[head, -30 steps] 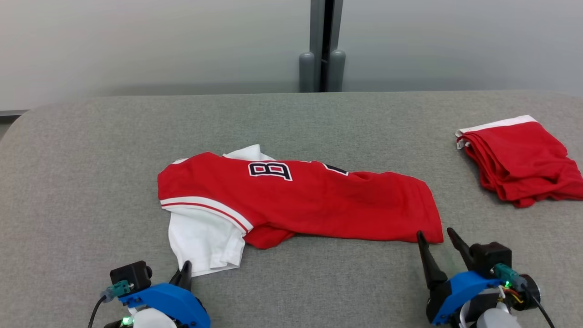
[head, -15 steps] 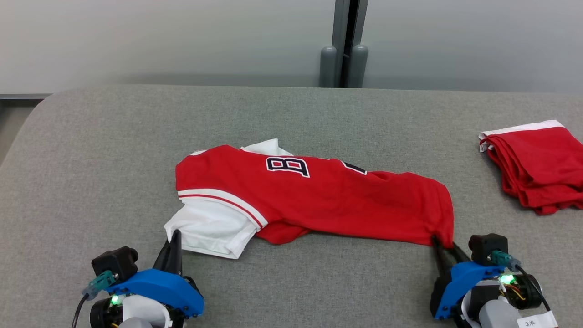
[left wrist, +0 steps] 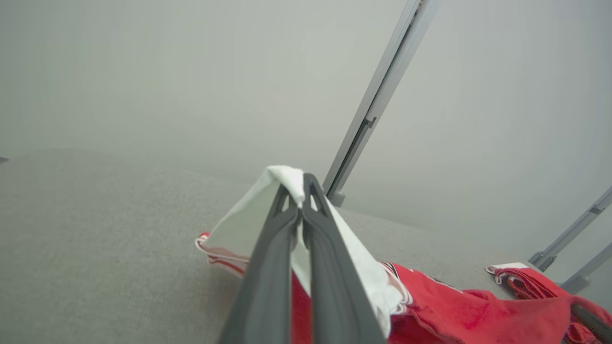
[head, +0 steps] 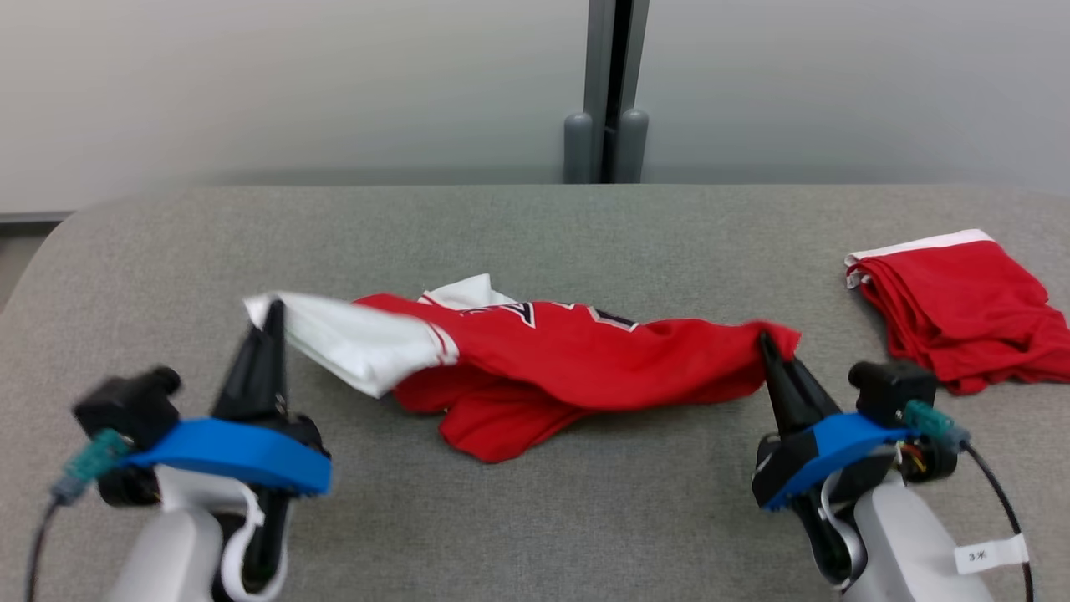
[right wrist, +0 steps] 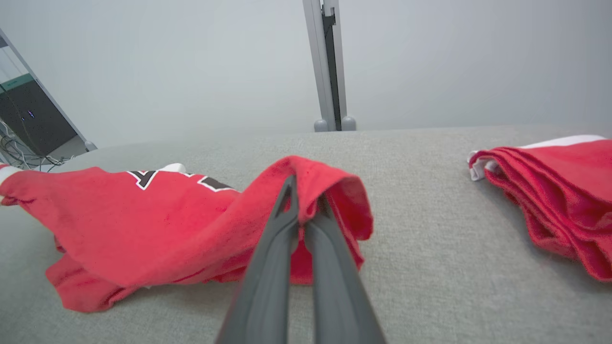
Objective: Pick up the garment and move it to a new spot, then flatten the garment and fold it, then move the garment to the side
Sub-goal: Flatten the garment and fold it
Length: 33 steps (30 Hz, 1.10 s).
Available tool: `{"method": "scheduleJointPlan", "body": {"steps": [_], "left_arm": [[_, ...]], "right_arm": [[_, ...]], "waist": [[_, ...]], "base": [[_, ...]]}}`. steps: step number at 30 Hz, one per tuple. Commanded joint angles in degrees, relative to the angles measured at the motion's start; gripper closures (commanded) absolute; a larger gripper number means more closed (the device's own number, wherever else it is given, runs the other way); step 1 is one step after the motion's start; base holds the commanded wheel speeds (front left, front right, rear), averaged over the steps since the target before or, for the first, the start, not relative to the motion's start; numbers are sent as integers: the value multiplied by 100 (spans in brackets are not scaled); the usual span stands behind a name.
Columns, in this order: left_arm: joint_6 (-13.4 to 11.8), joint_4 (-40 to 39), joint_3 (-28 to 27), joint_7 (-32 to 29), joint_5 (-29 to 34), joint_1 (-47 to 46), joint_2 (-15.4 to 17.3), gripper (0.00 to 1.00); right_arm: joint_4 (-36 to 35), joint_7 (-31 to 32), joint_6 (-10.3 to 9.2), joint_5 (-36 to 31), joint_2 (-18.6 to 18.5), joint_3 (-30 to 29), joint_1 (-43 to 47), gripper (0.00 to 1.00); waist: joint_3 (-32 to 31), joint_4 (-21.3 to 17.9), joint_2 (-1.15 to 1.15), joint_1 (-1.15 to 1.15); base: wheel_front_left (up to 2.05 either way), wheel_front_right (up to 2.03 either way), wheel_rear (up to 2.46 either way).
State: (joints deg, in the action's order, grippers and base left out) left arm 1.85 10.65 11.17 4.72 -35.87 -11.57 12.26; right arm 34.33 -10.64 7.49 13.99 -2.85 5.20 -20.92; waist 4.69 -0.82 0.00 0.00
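Step in hand, lift: raise both ends evenly, cloth taut. Left end effector [head: 272, 311]: clamped on white sleeve corner. Garment [head: 577, 359]: soft red knit jersey, dark lettering, middle sagging onto grey woven bench [head: 535, 226]. Right end effector [head: 763, 341]: clamped on red hem. Far right: folded red pile [head: 961, 309]

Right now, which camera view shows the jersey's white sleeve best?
The left wrist view: the white sleeve is close and sharp, pinched in the shut left jaws. The head view shows it mostly whole but blurred. In the right wrist view it is a sliver at the left edge.
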Motion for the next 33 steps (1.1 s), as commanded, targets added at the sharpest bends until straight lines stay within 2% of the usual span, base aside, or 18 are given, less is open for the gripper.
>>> {"method": "scheduleJointPlan", "body": {"steps": [1, 6, 11, 16, 20, 26, 30, 33], "left_arm": [[-26, -140, -63, 17, 46, -138, 73, 100], [-182, -1219, -238, -198, 236, -556, 454, 100], [-293, -2158, -399, -670, 328, -1137, 833, 100], [-339, -2712, -522, -1124, 433, -1882, 1184, 100], [-280, -2904, -560, -1435, 465, -2498, 1430, 100], [-148, -2781, -386, -1793, 487, -3141, 1582, 100], [-104, -2419, -274, -1967, 375, -3438, 1520, 100], [-55, -2139, -212, -2073, 431, -3690, 1595, 100]], "right_arm": [[-157, 28, 0, 39, -12, 16, -91, 100], [-1464, 372, 0, 0, -14, -37, -107, 100], [-2978, 883, 0, -110, -13, -298, -97, 100], [-4292, 1337, 0, -79, -11, -592, -120, 100], [-5088, 1686, 0, -162, -9, -755, -201, 100], [-5557, 2112, 0, -265, -9, -993, -417, 100], [-5259, 2277, 0, -207, -9, -1082, -680, 100], [-4785, 2360, 0, -242, -10, -1030, -1087, 100]], "waist": [[-68, -58, 0, 0], [-281, -141, 0, 0], [-415, -204, 0, 0], [-454, -273, 0, 0], [-395, -337, 0, 0], [-161, -385, 0, 0], [200, -393, 0, 0], [644, -434, 0, 0]], "base": [[0, 0, 0], [0, 0, 0], [0, 0, 0], [0, 0, 0], [0, 0, 0], [0, 0, 0], [0, 0, 0], [0, 0, 0]]}}
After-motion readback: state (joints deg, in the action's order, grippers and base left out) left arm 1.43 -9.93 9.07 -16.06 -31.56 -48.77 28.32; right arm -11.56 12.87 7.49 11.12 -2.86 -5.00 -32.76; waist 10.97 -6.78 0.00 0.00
